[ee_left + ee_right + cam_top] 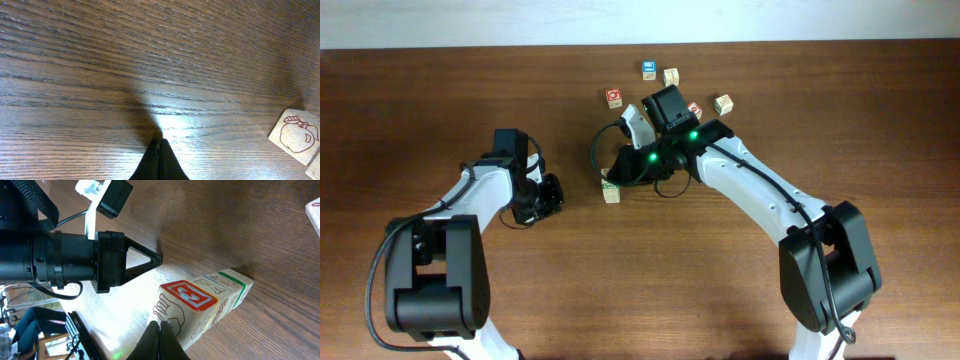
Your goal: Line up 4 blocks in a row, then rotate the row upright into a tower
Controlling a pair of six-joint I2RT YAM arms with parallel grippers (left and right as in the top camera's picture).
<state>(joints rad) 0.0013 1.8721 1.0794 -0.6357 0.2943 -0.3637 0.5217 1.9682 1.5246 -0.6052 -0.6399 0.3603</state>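
The right gripper (160, 330) has its jaws pressed together on nothing. Its tips sit just beside the end of a line of cubes (215, 297); whether they touch it I cannot tell. Shut tips make a narrow pusher, but the gripper is still and about to open. The left gripper (159, 152) is likewise closed and empty, its tips low over the bare table (420, 100). It is left of the work and apart from it, probably parked so the right arm has room, with only an apple-print cube (295, 136) at the right edge of its view. The wrist view is rolled, but the line of cubes stands as a stack. From overhead, only a near pale cube (611, 192) shows there, below the right arm's wrist. Two more blocks sit at the far side: a far pale cube (671, 76) just right of the blue-faced cube (648, 68), and a right pale cube (724, 103) further right. A red-faced cube (614, 96) lies to their left. The blocks are small, square-edged, unpainted light wood, with dark outline prints and some brightly coloured ones. In the line, one face carries a red-framed letter and the end cube has a green border.
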